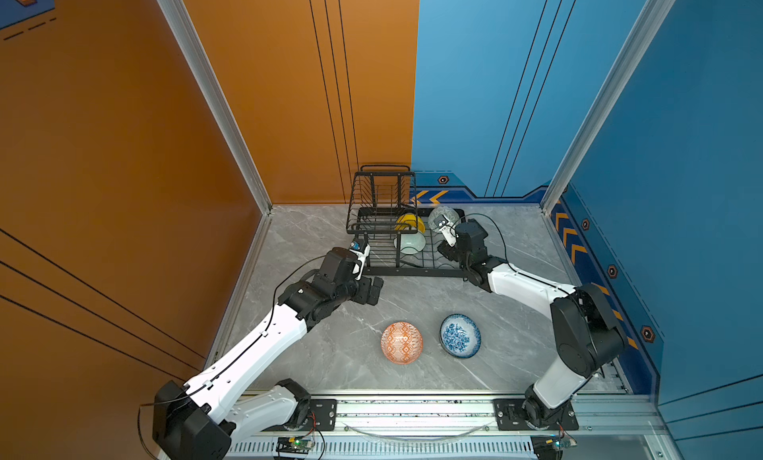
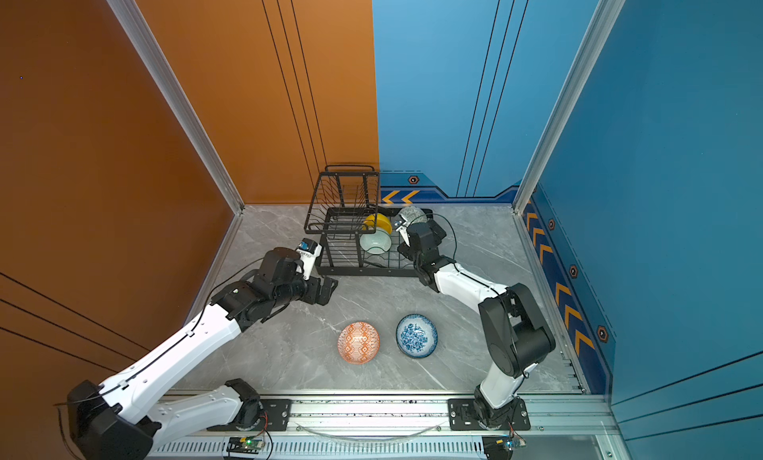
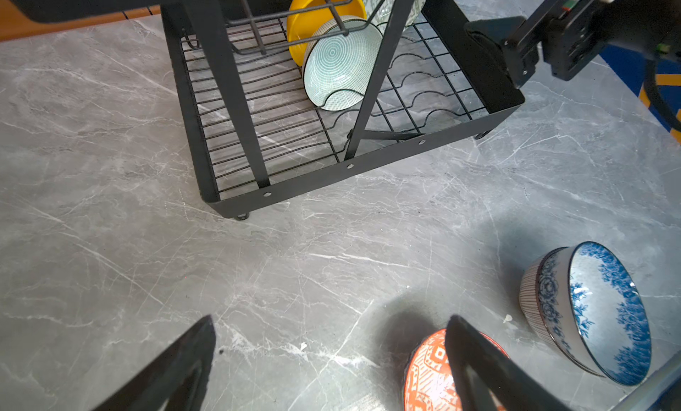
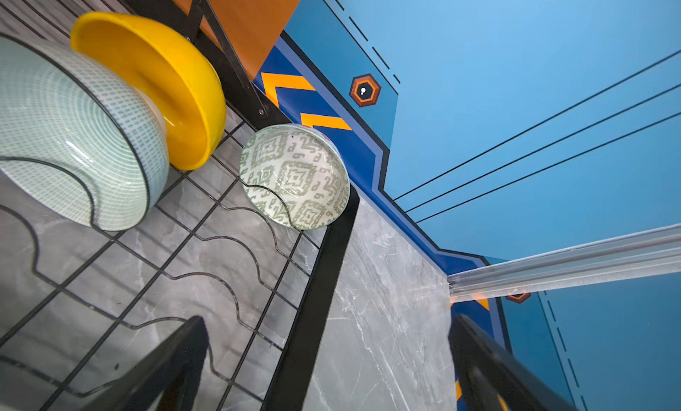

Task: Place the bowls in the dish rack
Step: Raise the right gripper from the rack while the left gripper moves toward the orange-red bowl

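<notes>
The black wire dish rack (image 1: 413, 272) stands at the back of the table. On edge in its slots are a yellow bowl (image 1: 408, 222), a mint ringed bowl (image 1: 411, 242) and a grey-green patterned bowl (image 1: 445, 215). An orange diamond-patterned bowl (image 1: 401, 341) and a blue-and-white floral bowl (image 1: 459, 335) sit upright on the table nearer the front. My left gripper (image 1: 373, 290) hovers open and empty in front of the rack's left corner, the orange bowl (image 3: 427, 372) behind one finger. My right gripper (image 4: 329, 317) is open and empty, straddling the rack's right rail (image 4: 324, 280).
The rack's raised basket tier (image 1: 382, 198) stands over its left half with nothing in it. Orange and blue walls close in the grey marble table (image 1: 330, 354) on the left, the back and the right. A metal rail (image 1: 413, 408) carrying both arm bases runs along the front.
</notes>
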You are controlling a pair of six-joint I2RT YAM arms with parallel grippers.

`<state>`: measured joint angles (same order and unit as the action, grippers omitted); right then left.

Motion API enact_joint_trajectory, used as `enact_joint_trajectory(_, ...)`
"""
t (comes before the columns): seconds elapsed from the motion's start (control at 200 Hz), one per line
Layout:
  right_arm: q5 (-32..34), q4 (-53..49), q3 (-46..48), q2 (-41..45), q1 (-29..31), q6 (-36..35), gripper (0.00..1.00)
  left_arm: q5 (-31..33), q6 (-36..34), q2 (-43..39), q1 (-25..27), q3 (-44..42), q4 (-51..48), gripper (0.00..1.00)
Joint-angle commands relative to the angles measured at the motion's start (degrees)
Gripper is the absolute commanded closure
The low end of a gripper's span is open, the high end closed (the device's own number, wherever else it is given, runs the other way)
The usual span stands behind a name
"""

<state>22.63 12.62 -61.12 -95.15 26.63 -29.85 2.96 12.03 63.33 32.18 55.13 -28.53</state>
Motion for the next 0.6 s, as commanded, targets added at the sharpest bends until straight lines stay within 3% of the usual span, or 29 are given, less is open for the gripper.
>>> enact_joint_trajectory(0.0,-3.4,-8.8,-1.4,4.1,-0.7,9.7,0.00,0.4,1.1,-1.2,-0.4,-1.2,-0.8,0.02)
enact_joint_trajectory(0.285,-10.1,-26.3,-7.0,7.3,-2.4,21.8,0.00,2.7,2.5,-2.7,2.7,-3.0,-0.8,0.02)
enact_joint_trajectory(0.596,-21.1,-38.1,-10.0,9.4,-4.7,28.6,0.00,4.0,6.7,-4.5,7.3,-6.4,-0.8,0.02)
